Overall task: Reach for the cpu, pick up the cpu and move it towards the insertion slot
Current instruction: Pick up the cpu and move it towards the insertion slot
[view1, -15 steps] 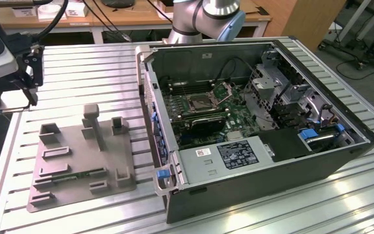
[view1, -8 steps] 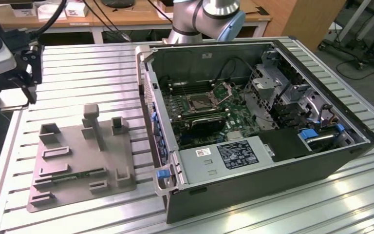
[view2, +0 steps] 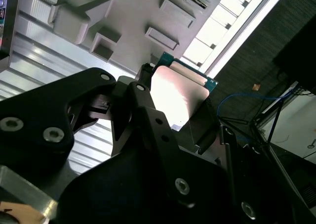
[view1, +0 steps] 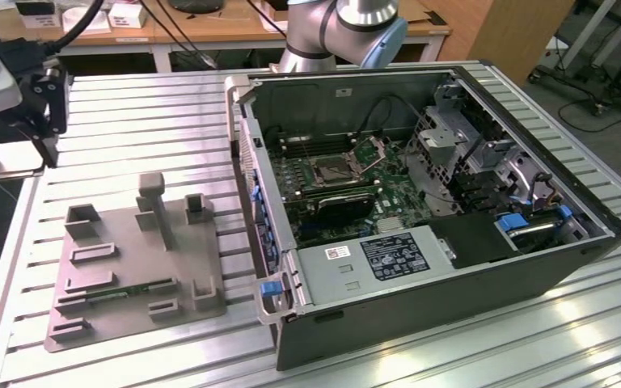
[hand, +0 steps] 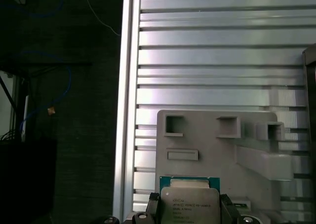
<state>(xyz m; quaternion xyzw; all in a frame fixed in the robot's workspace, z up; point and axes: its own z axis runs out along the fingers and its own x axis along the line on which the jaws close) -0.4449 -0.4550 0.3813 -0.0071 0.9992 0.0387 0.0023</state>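
The pincer (hand: 190,208) pinches the cpu (hand: 190,199) by opposite edges, a sound hold for a light, stiff, slick-topped, likely fragile chip.

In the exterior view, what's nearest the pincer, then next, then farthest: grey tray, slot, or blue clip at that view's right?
The pincer, holding the cpu, is at the exterior view's left.
1. Grey tray, just below it.
2. Slot, inside the case.
3. Blue clip, the exterior view's right.

Bright light, glare on cpu (view2: 177,93)
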